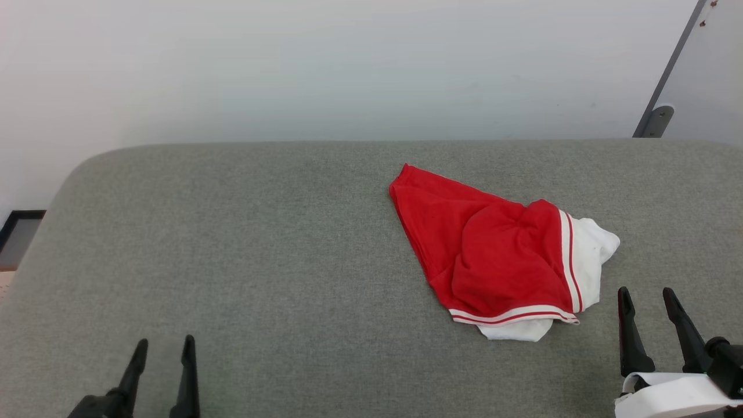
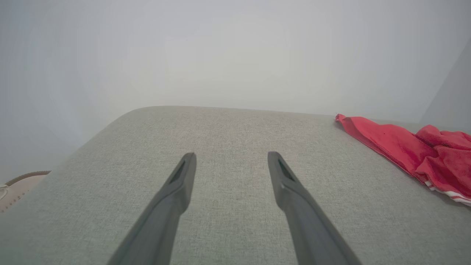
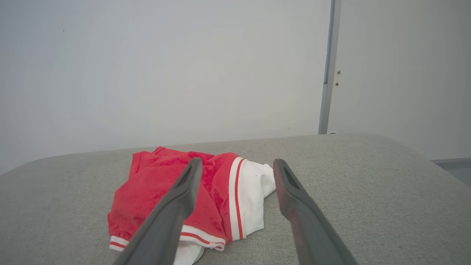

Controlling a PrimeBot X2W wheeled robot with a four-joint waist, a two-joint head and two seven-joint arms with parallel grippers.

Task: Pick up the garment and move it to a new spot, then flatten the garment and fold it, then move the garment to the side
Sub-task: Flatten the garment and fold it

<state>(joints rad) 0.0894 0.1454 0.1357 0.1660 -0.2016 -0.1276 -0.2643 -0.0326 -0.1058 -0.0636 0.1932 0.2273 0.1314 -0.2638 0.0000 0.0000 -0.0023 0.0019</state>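
Garment [image 1: 493, 255] lies crumpled right of centre in head view, on a grey padded surface [image 1: 232, 244]. It is mostly red. The white panel sticks out at its right and bottom edges, and white-and-red striped trim runs along the right and lower hems. It is bunched with creases in the middle, not flat and not folded. 1 red corner points to the upper left.

Left gripper [image 1: 165, 341] is at lower left with its jaws apart and nothing between them, well apart from the garment. Right gripper [image 1: 646, 291] is at lower right, jaws apart and empty. It is near the garment's white edge but not touching it.

In left wrist view the 2 fingers [image 2: 176, 191] spread over bare grey fabric, with the garment at the right edge of the frame.

In right wrist view the 2 fingers [image 3: 294, 206] are also spread. The garment sits behind them at lower centre-left, and the left finger overlaps the red part in the frame.

A pale wall [image 1: 348, 69] is behind, with a grey metal strip [image 1: 667, 69] at upper right.
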